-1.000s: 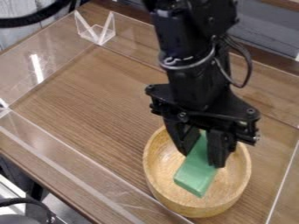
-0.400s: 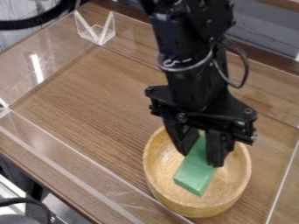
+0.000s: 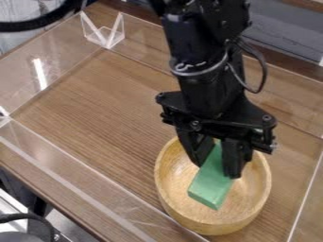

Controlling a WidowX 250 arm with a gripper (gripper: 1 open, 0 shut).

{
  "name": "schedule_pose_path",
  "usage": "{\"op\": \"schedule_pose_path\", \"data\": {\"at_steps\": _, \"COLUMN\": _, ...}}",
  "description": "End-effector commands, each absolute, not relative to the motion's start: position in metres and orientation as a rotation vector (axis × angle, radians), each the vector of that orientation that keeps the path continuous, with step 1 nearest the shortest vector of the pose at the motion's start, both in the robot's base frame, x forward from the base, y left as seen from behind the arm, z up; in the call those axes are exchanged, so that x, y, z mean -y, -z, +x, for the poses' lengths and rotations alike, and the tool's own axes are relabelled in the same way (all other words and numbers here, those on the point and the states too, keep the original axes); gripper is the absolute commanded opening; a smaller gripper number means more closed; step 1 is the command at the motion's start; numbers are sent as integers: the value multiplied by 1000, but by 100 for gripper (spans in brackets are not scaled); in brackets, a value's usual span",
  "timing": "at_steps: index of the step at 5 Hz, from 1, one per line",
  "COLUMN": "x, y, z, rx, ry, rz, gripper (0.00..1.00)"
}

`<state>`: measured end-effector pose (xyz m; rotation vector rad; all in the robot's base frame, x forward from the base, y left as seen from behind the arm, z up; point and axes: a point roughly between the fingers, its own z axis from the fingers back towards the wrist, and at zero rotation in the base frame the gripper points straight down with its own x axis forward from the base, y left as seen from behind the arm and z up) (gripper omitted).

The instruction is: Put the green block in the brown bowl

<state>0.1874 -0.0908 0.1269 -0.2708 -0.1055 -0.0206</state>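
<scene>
The brown bowl [image 3: 176, 194], round, light wood with a thick rim, sits on the wooden table near its front right. Inside it, a bright green block [image 3: 212, 187] stands tilted, its lower end down in the bowl. My black gripper [image 3: 217, 161] points steeply down over the bowl and is shut on the block's upper end, one finger on each side of it. The top of the block is hidden between the fingers.
A clear acrylic wall [image 3: 57, 142] runs around the wooden tabletop [image 3: 108, 104]. A small clear stand [image 3: 104, 31] sits at the back left. A black cable [image 3: 260, 66] loops beside the arm.
</scene>
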Motion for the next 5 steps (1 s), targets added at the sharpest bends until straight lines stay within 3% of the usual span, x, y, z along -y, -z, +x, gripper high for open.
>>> {"op": "schedule_pose_path", "data": {"at_steps": 1, "x": 90, "y": -131, "z": 192, "rx": 129, "ry": 12, "rz": -282, "gripper": 0}}
{"op": "schedule_pose_path", "data": {"at_steps": 5, "x": 88, "y": -128, "z": 193, "rx": 126, "ry": 0, "rz": -289, "gripper": 0}}
